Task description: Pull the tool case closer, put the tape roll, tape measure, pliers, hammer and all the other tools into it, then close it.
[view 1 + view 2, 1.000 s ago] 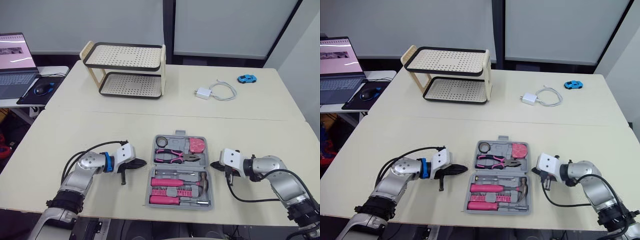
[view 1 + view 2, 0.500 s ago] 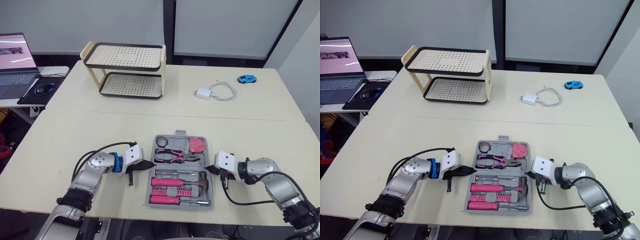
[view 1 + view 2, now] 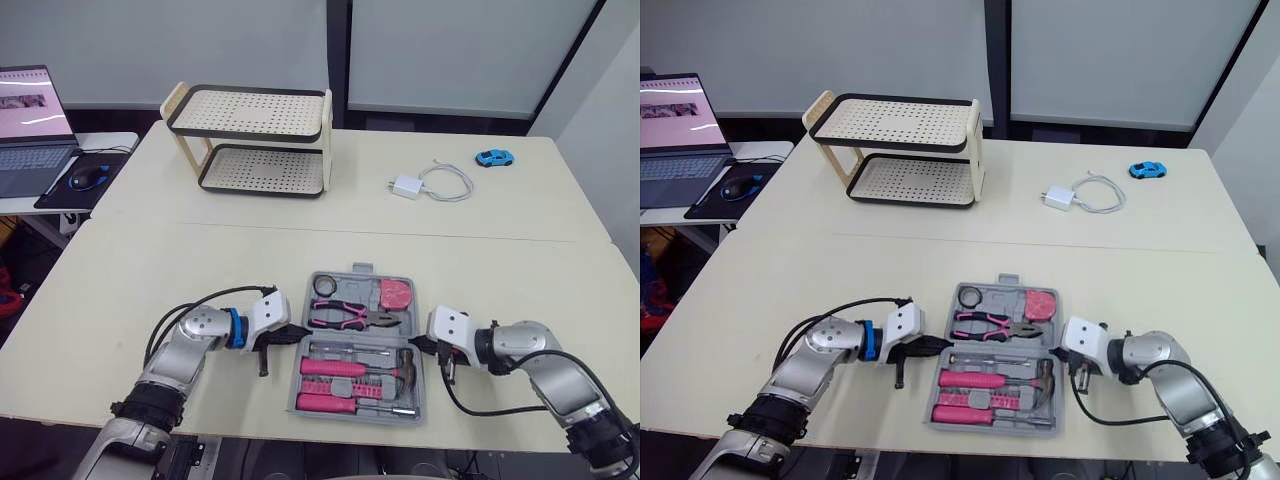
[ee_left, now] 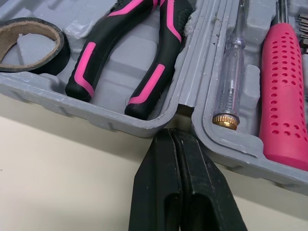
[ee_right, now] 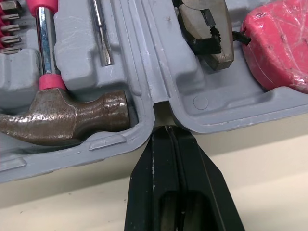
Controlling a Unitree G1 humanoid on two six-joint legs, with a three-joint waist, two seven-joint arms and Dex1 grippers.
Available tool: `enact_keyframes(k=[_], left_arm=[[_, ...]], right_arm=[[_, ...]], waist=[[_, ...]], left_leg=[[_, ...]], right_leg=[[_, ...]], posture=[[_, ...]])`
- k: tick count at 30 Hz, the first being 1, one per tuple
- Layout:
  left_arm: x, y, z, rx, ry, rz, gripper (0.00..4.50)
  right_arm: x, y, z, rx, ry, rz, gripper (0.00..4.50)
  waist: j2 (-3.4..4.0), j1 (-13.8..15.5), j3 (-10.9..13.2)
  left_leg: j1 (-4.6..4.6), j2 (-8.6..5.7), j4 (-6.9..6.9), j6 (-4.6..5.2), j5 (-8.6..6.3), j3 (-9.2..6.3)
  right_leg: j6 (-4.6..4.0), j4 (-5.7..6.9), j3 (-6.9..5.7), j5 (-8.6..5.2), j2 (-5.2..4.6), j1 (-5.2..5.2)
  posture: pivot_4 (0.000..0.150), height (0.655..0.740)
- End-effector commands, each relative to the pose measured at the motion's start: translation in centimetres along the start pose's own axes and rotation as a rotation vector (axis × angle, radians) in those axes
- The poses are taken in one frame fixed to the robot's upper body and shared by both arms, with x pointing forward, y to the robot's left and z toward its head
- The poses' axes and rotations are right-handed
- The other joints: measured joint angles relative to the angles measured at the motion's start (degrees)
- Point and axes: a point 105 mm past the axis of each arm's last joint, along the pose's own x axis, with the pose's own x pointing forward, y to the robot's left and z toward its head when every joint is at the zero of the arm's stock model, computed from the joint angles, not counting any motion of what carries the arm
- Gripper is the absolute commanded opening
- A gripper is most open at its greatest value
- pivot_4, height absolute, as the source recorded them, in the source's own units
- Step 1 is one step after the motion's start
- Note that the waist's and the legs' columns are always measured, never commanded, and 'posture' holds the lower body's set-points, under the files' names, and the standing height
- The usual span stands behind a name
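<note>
Working w/ case (image 3: 360, 345), lower centre of head view, open flat near front edge of table (image 3: 180, 270). Already loaded: tape roll (image 3: 323, 286), pliers (image 3: 350, 315), tape measure (image 3: 396, 293) in upper half; hammer (image 5: 72, 115) and drivers (image 3: 322, 402) in lower half. Looks like stiff moulded plastic, prob heavyish w/ steel inside, and likely to slide on smooth tabletop rather than tip. Tools seated in recesses, so shouldn't spill when folded, though anything proud could block the shut. Best taken at outer rim or handle (image 3: 361, 267) on upper edge, then swung over hinge. Thin rim and hard plastic, so expect slip unless pinched squarely. L gripper (image 4: 171, 132): fingers pressed together, nothing between them, tip poked at hinge notch on case's left side. R gripper (image 5: 166, 129): same, fingers together, empty, tip at hinge notch on right side. Touching case or just short of it, can't tell for either.
</note>
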Motion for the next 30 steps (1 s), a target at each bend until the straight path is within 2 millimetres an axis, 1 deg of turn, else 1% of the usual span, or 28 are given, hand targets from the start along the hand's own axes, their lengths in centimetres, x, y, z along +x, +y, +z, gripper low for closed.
enact_keyframes(k=[1, 7, 13, 17, 21, 30], left_arm=[[0.5, -1.2, 1.8, 0.054, -0.057, -0.057, 0.02], [0.4, -1.7, 1.5, 0.046, -0.047, -0.057, 0.02], [0.3, -2.4, 1.2, 0.039, -0.04, -0.061, 0.02], [0.3, -2.8, 1.0, 0.033, -0.037, -0.071, 0.02], [0.3, -3.1, 0.9, 0.029, -0.035, -0.074, 0.02], [0.0, -3.1, 0.4, 0.029, -0.018, -0.063, 0.02]], right_arm=[[0.4, 1.4, 1.6, -0.038, -0.054, 0.051, 0.0], [0.4, 2.2, 1.8, -0.033, -0.055, 0.065, 0.0], [0.2, 3.5, 1.5, -0.012, -0.041, 0.096, 0.0], [0.1, 4.0, 1.4, -0.006, -0.037, 0.102, 0.0], [0.1, 4.0, 1.4, -0.003, -0.034, 0.102, 0.0], [0.4, 3.6, 1.6, -0.01, -0.042, 0.085, 0.0]], waist=[[0.0, 0.0, 0.0], [0.0, 0.01, 0.0], [0.0, 0.02, -0.01], [0.0, 0.02, -0.01], [0.0, 0.02, -0.02], [0.0, -0.05, -0.02]], left_leg=[[0.0, 0.0, 0.0, 0.0, 0.0, 0.0], [0.0, 0.0, 0.01, 0.0, 0.0, 0.0], [0.0, 0.0, 0.0, 0.0, 0.0, 0.0], [0.01, 0.0, 0.0, 0.0, 0.0, 0.0], [0.02, 0.0, 0.0, 0.0, 0.0, 0.0], [0.02, 0.0, 0.0, 0.0, 0.0, 0.0]], right_leg=[[0.0, 0.0, 0.0, 0.0, 0.0, 0.0], [0.0, 0.0, 0.0, 0.0, 0.0, 0.01], [0.0, 0.0, 0.0, 0.0, 0.0, 0.01], [0.0, 0.0, 0.0, 0.0, 0.0, 0.02], [0.0, 0.0, 0.0, 0.0, 0.0, 0.03], [0.0, 0.0, 0.0, 0.0, 0.0, 0.03]], posture=[[0.15, 0.735], [0.15, 0.735], [0.15, 0.735], [0.15, 0.735], [0.15, 0.735], [0.15, 0.735]])
